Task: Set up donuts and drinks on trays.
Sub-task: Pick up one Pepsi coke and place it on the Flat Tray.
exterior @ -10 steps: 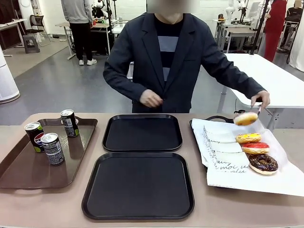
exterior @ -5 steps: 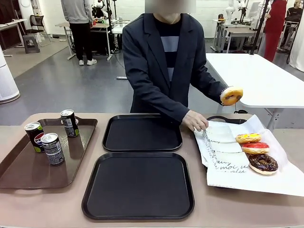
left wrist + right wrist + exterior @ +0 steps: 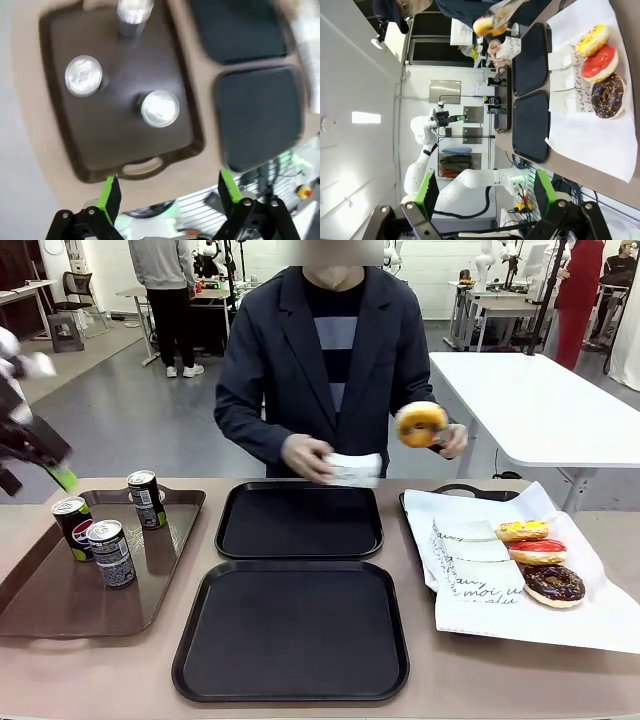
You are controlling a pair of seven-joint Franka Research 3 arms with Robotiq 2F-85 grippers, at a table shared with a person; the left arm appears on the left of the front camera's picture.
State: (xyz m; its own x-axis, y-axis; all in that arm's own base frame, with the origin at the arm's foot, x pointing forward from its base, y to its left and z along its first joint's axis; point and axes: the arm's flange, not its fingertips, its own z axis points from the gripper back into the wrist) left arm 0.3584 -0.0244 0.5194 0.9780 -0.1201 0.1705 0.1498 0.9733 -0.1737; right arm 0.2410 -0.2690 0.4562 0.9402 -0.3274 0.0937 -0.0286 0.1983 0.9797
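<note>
My left pincer (image 3: 167, 186) hangs spread above the brown tray (image 3: 112, 132) with the Pepsi can (image 3: 71, 527); my right pincer (image 3: 485, 186), spread too, points nearly level across the table.

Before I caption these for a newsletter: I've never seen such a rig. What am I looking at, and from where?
Two robot arms share a table with a person. The front view looks across the table from the robot's side; the other two come from a camera on each wrist, looking along that arm's green-tipped fingers. The left gripper, open, points down at a brown tray with three cans; the right gripper is open too. Two black trays lie in the middle, nothing on them. Three donuts sit on white paper at the right. The person holds a fourth donut in one hand and a paper sleeve in the other.
</note>
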